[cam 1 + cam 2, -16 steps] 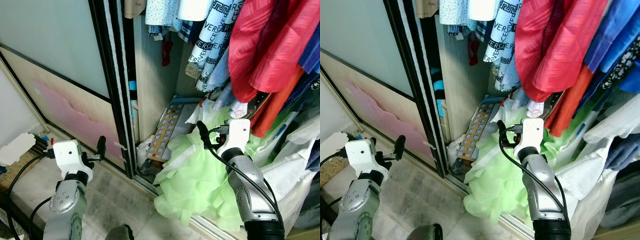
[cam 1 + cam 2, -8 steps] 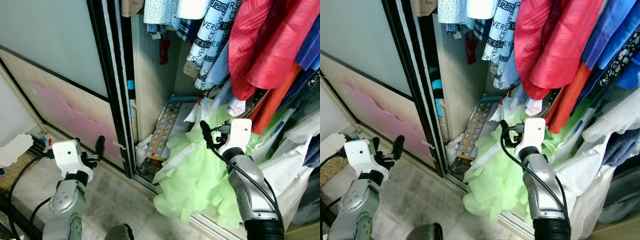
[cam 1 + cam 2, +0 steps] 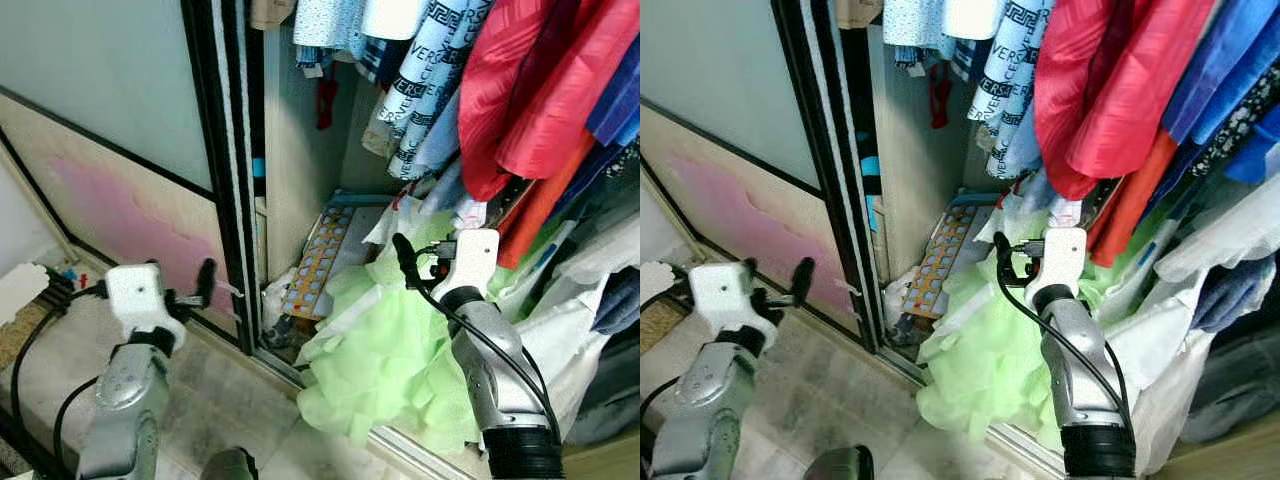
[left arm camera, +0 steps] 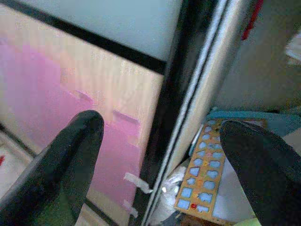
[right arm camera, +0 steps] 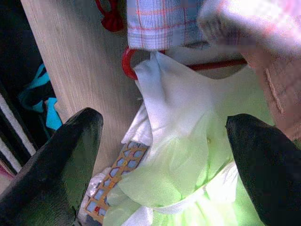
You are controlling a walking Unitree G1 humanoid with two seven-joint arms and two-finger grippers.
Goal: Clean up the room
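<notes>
1. A pale green gauzy dress (image 3: 385,350) spills out of the open wardrobe's bottom, over the sill onto the floor at about 5 o'clock in the head views; its white collar (image 5: 171,101) lies against a red hanger (image 5: 129,63).
2. The right gripper (image 5: 164,155) hovers just above the dress's upper part, fingers (image 5: 70,160) spread wide, holding nothing.
3. At 9 o'clock from the dress, a board with blue and orange shapes (image 3: 325,258) leans against the wardrobe's wooden side wall (image 3: 910,170).
4. At 12 o'clock hang clothes: a red garment (image 3: 525,90), a black-and-white printed garment (image 3: 430,80) and blue ones (image 3: 1230,70).
5. The left gripper (image 4: 162,155) is raised at 8 o'clock before the black sliding-door frame (image 3: 225,170), fingers (image 4: 66,160) wide apart and empty; a pink patch (image 3: 125,215) marks the door panel.
</notes>
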